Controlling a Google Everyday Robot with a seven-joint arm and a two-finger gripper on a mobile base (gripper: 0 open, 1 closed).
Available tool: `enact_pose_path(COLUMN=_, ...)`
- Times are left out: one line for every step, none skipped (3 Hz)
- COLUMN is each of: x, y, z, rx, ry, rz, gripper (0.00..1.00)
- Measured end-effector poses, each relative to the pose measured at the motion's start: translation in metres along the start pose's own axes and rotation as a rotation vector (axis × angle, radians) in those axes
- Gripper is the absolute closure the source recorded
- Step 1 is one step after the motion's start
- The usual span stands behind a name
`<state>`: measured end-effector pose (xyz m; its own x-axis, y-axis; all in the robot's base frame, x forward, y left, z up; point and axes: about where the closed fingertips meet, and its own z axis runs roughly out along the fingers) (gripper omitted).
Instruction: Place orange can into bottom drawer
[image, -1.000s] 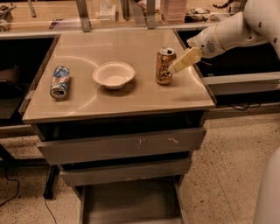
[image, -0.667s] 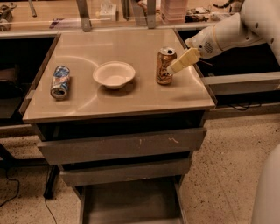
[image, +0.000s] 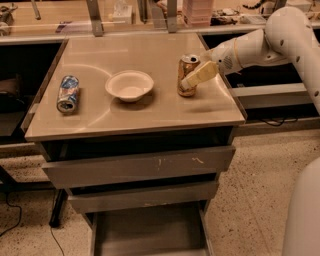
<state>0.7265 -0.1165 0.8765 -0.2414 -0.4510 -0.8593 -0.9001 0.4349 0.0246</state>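
The orange can (image: 186, 68) stands upright on the steel table top (image: 150, 112), right of centre. My gripper (image: 187, 80) reaches in from the right on the white arm and is at the can's lower half. It is open: one yellowish finger (image: 199, 75) lies across the can's front right side, and the other is hidden behind the can. The can rests on the table. The bottom drawer (image: 150, 231) is pulled out below the front of the table, and its grey floor is bare.
A white bowl (image: 129, 85) sits at the middle of the table top, left of the orange can. A crushed blue-and-white can (image: 67, 93) lies at the left. Two upper drawers (image: 140, 167) are closed. My white arm (image: 260, 45) spans the right side.
My gripper has moved a little left, so that its finger now overlaps the orange can. The can, bowl and drawer have not moved.
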Motion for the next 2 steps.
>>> enact_pose_path(x=0.0024, y=0.0036, z=0.0087, rx=-0.026, ry=-0.033, rz=0.022, gripper=0.0)
enact_pose_path(x=0.0048, y=0.0064, z=0.0134, rx=-0.032, ry=-0.056, rz=0.036, gripper=0.0)
